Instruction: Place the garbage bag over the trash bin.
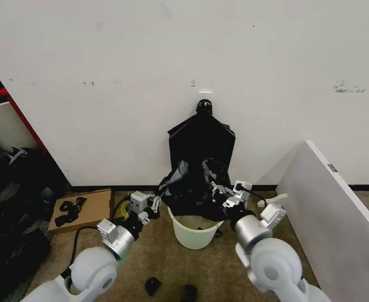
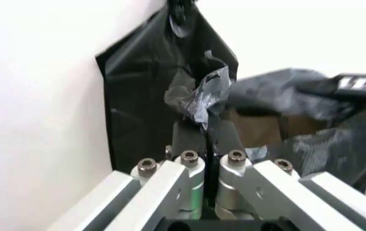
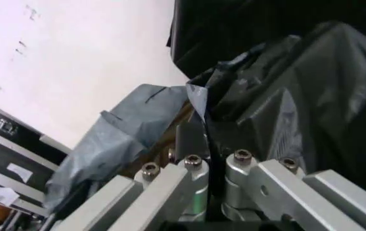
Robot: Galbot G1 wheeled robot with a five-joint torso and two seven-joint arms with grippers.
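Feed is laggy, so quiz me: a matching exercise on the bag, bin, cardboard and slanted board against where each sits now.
Things:
1. garbage bag
2. trash bin
3. cardboard piece
4. white board

Places:
A. leaning at the robot's right
B. pinched by the left tool and right tool, above the bin
C. on the floor, under the bag
D. flat on the floor at the robot's left

Pairs: 1-B, 2-C, 3-D, 4-A

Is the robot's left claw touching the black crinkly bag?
Touching. The left wrist view shows the left gripper shut on a crinkled fold of the garbage bag.
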